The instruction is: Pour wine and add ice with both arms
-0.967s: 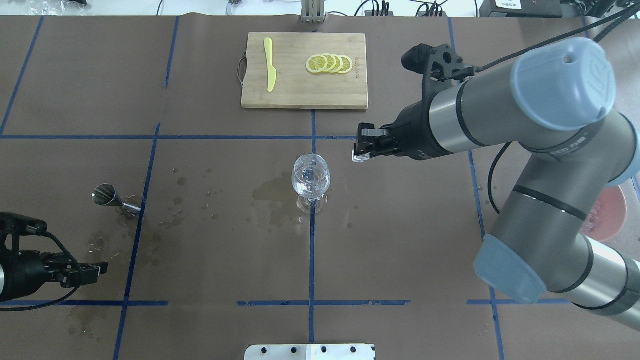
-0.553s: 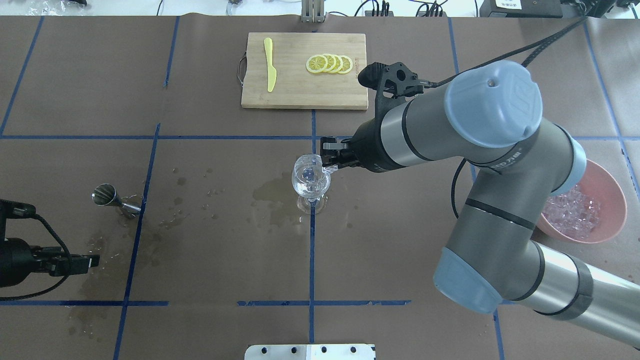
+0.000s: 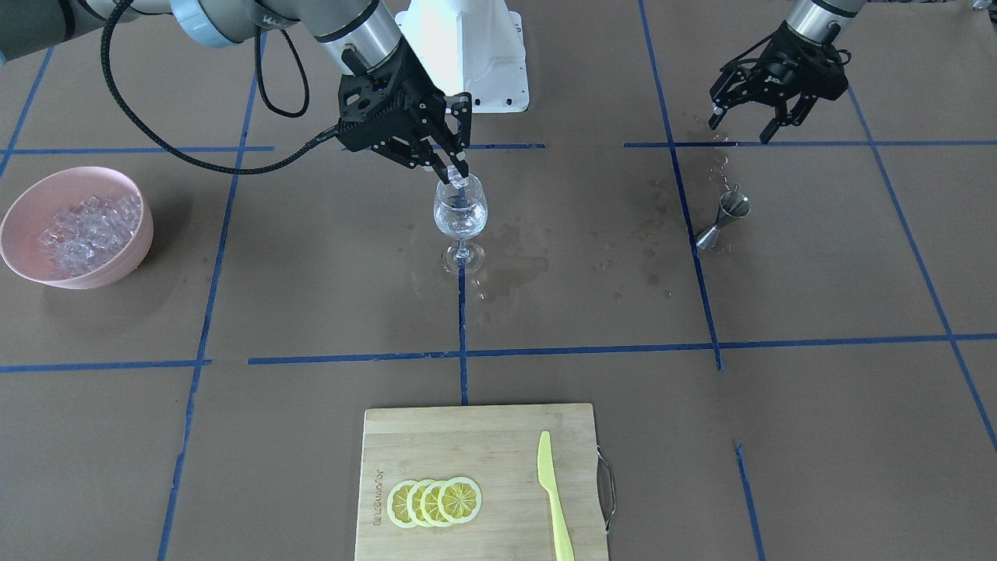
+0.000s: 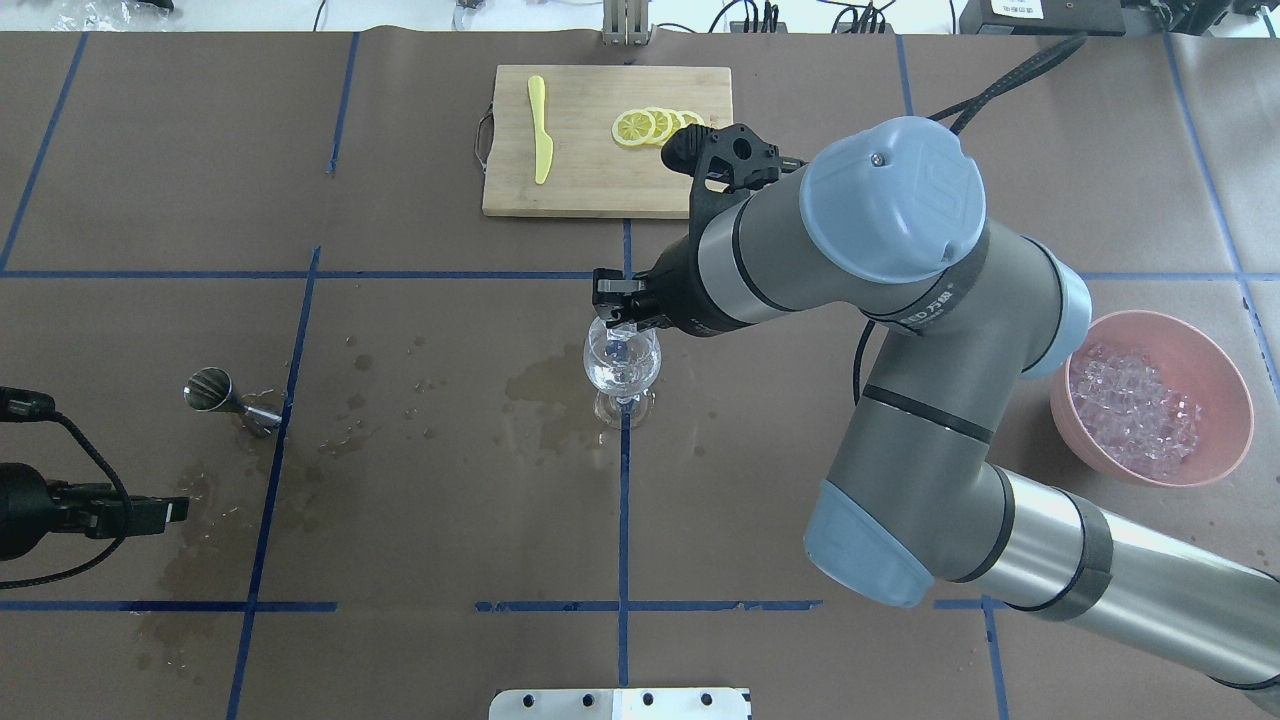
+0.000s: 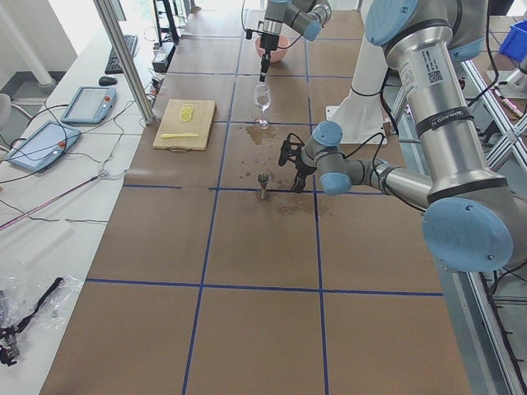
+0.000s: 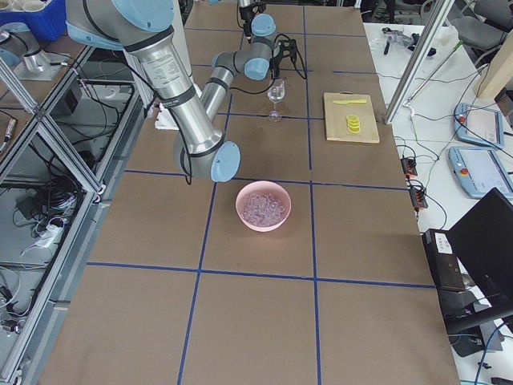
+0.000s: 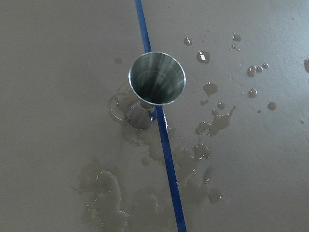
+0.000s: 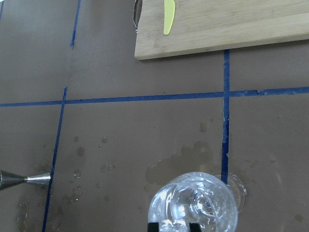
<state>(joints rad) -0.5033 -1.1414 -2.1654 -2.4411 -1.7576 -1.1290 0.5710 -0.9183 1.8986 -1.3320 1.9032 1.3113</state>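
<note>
Ice cubes (image 4: 1135, 405), small and glassy with whitish glints, lie heaped in a round pink bowl (image 4: 1235, 420) on the tabletop (image 4: 450, 500), which is covered with brown paper and crossed by blue tape lines. The bowl is on the robot's right side. The right gripper (image 3: 456, 170) hangs just above the rim of a clear stemmed wine glass (image 3: 461, 214), which stands upright in the middle. Its black jaws seem to pinch a single cube (image 3: 458, 181) over the opening. The left gripper (image 3: 740, 128) is well apart from the glass, with its jaws spread and holding nothing. Near it a shiny metal jigger (image 7: 154, 82) of conical shape stands among dark wet stains (image 7: 212, 123). On the far side lies a rectangular bamboo board (image 3: 483, 444) with thin round lemon slices (image 3: 435, 501) and a yellow plastic knife (image 3: 553, 499).
</note>
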